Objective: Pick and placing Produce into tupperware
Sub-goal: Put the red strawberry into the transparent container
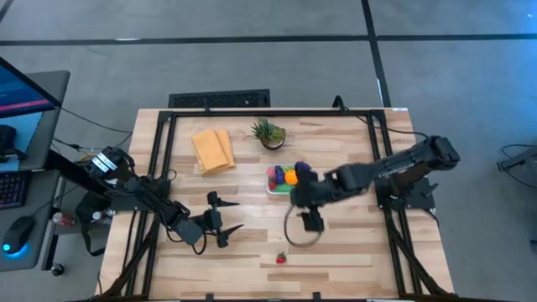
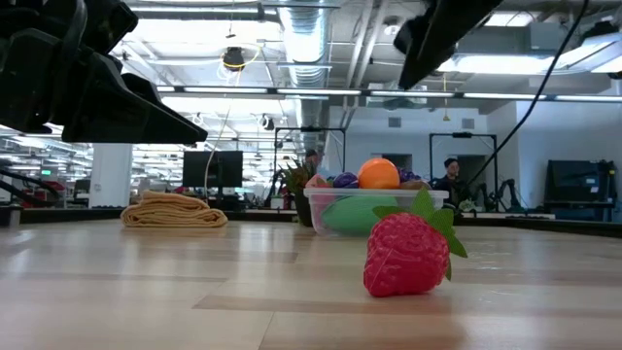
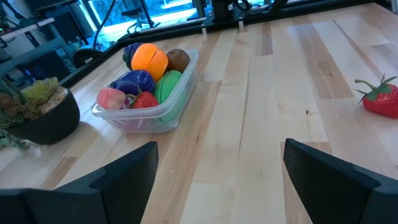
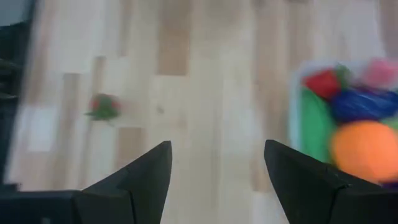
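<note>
High view: right gripper [image 1: 312, 220] partly open beside the filled container [image 1: 283, 189], left gripper [image 1: 220, 220] open wide, one strawberry [image 1: 281, 258] loose on the table [image 1: 352, 243].

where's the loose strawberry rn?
In the high view the strawberry lies alone on the bare wood near the table's front edge, in front of the tupperware and between the open left gripper and open right gripper.

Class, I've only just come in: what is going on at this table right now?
A two-armed robot is packing toy produce into the tupperware, which is already nearly full. One strawberry lies alone on the table. The right gripper hangs open and empty between the container and that strawberry. The left gripper waits open to the side.
</note>
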